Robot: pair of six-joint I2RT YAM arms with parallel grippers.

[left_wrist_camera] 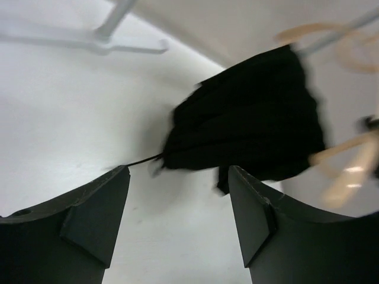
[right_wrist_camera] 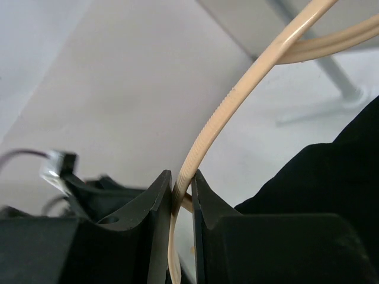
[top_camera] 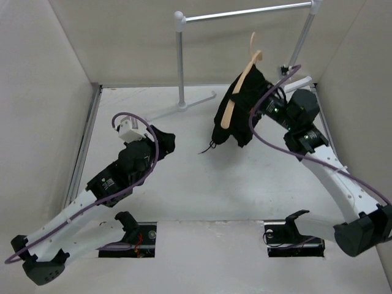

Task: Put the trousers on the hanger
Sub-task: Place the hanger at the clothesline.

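No legible text, label or number anywhere.

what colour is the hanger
The hanger is light tan, clearest in the right wrist view.

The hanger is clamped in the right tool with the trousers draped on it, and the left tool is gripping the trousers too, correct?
Not quite. The left tool is open and grips nothing: the left wrist view shows its jaws standing apart with nothing between them, and the trousers hang clear beyond it. The rest holds: the right tool is clamped on the hanger, with the trousers draped on it.
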